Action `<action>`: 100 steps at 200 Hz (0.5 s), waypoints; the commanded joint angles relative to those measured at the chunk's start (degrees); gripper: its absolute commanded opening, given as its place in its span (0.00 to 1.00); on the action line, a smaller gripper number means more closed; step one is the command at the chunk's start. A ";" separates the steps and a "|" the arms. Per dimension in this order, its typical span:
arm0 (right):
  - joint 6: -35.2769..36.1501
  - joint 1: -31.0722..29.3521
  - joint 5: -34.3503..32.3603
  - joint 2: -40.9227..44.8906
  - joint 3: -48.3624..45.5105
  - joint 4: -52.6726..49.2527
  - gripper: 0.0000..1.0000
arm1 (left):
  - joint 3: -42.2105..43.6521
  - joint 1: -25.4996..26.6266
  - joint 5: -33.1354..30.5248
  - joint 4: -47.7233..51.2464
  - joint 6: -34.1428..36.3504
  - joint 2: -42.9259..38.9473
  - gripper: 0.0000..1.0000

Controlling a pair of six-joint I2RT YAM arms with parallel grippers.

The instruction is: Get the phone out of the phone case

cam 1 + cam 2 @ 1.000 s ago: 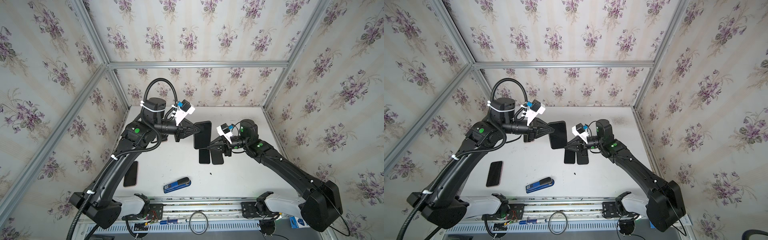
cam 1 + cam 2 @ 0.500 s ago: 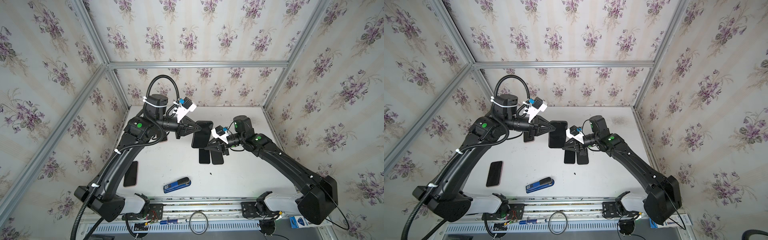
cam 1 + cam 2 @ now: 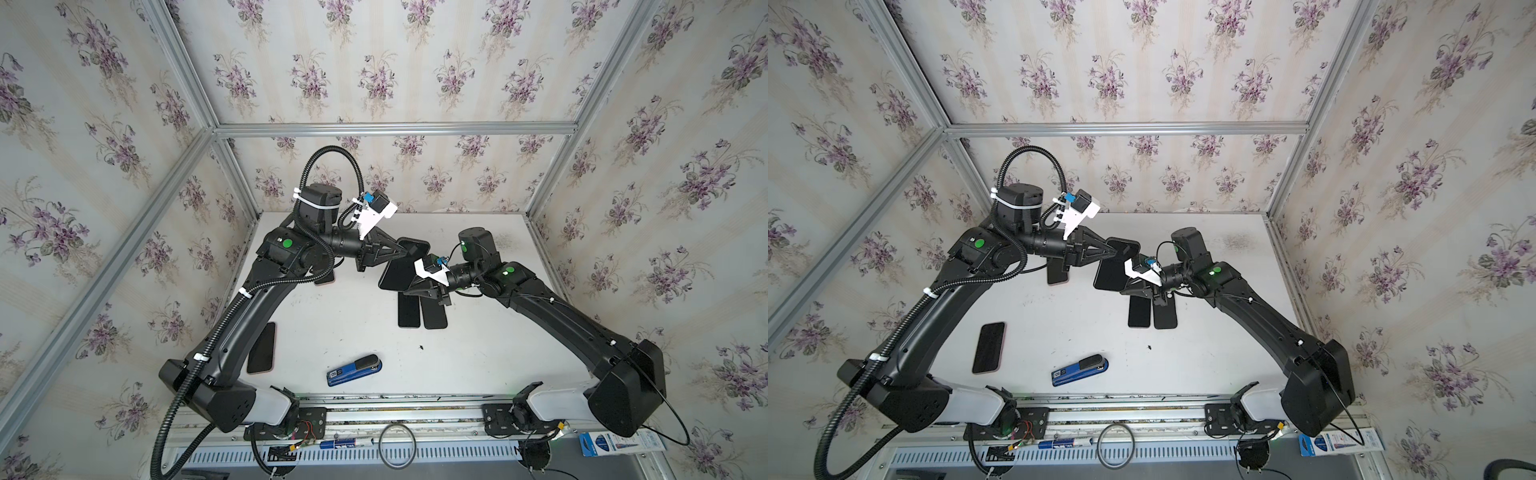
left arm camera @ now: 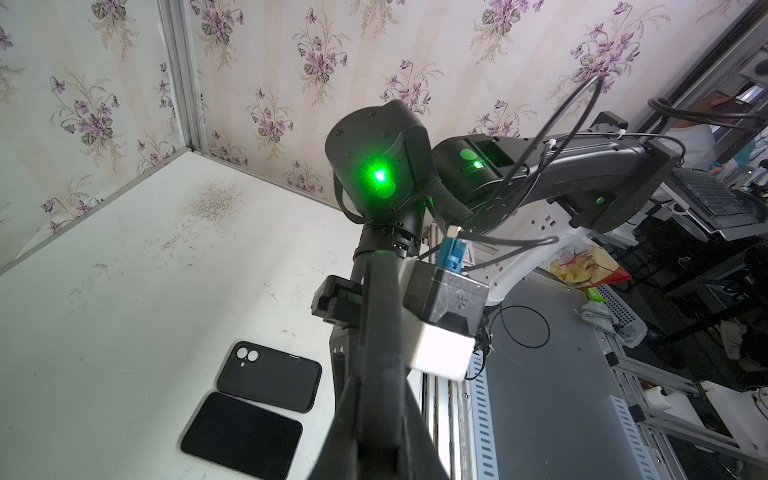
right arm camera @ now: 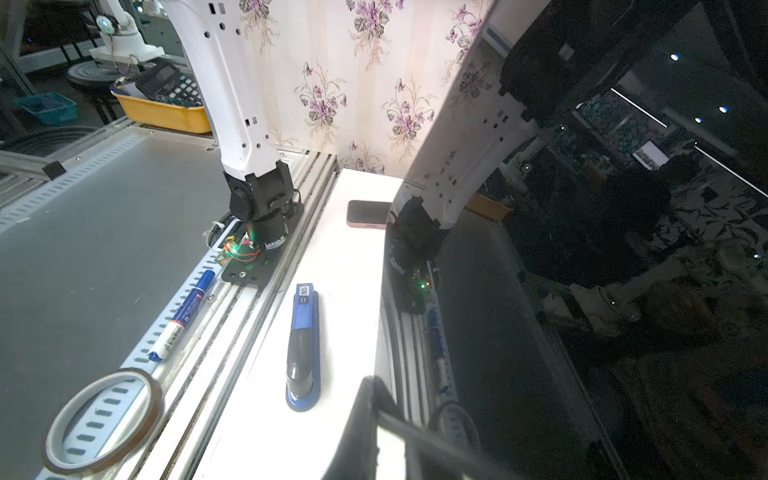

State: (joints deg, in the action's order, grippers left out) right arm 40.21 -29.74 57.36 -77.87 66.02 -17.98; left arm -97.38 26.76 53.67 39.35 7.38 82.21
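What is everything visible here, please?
cased phone: one, black, aloft between end effectors
bare phone: one, black, flat on table
empty case: one, black, beside bare phone
pink-edged phone: one, black, table's front left
second pink-edged phone: one, black, under left arm
stapler: one, blue-black, front of table
tape ring: one, brownish, beyond front rail
marker: one, blue-white, beside tape ring
left end effector: one, black, gripping cased phone
right end effector: one, black, gripping cased phone

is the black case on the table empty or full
Empty: the case shows table through its camera holes; a phone lies beside it.
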 commanded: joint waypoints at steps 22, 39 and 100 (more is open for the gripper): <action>8.98 -0.23 -5.04 -0.93 2.48 7.78 0.12 | -1.10 0.22 4.41 -0.37 -4.51 1.41 0.00; 11.87 -2.62 -5.78 -1.85 3.78 5.32 0.12 | -1.60 0.22 4.66 -0.32 -4.94 1.85 0.00; 5.91 -3.56 -11.97 0.55 -3.11 16.93 0.25 | -2.19 0.14 2.68 -0.08 -5.22 1.85 0.00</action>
State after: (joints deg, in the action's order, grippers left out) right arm 51.16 -33.01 48.60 -79.35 66.87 -13.76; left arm -99.02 26.87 55.44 40.18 3.22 84.18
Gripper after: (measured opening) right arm 0.155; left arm 0.123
